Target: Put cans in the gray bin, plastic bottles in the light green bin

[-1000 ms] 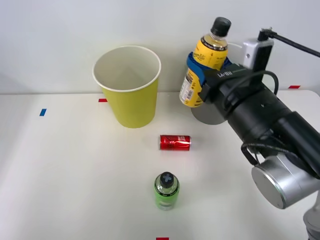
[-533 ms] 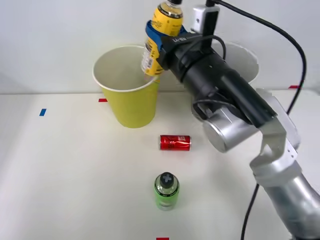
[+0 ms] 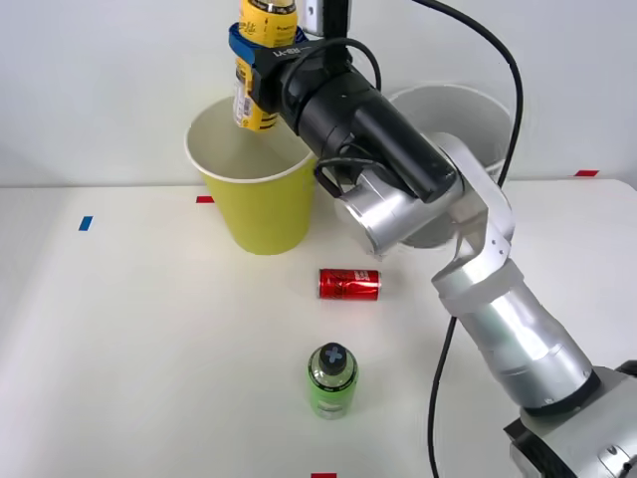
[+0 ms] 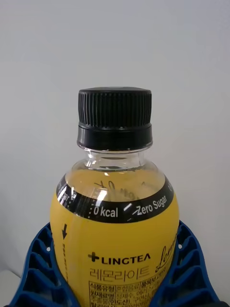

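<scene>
Right claw point(image 3: 261, 50) grips the yellow bottle point(image 3: 261, 75) upright, blue fingers point(image 4: 36, 268) pressed against both sides of its label, directly over the open mouth of the light green bin point(image 3: 257, 184). Gray bin point(image 3: 468, 119) stands just behind the arm. On the worktop point(image 3: 149, 349) well below the claw: red can point(image 3: 348, 284) on its side, green bottle point(image 3: 331, 381) upright.

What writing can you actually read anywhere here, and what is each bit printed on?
"0 kcal" – black band on the yellow bottle held in the right gripper.
"Zero Sugar" – same band.
"LINGTEA" with a plus sign – its yellow label.
"레몬라이트" – line beneath; the smaller print below is too small to read.
White lettering on the red can: too small to read.
Green bottle: nothing readable.
</scene>
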